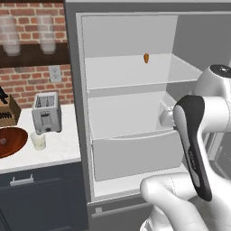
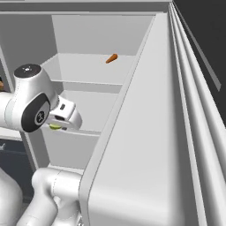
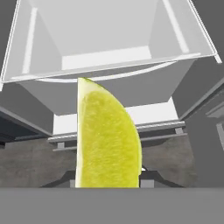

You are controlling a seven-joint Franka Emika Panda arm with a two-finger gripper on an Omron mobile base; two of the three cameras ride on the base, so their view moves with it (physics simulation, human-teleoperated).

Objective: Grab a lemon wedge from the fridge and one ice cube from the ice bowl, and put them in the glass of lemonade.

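While the tall dark grey fridge [image 1: 76, 90] stands open, its glass shelf carries one small orange lump [image 1: 146, 58] toward twelve o'clock. One yellow-green pointed lemon wedge [image 3: 107, 138] sits pinched in the gripper [image 2: 56, 127] before the drawer front. On the counter at nine o'clock: one reddish-brown wooden ice bowl [image 1: 11, 140], one clear tumbler of pale lemonade [image 1: 39, 140], one toaster [image 1: 46, 113].
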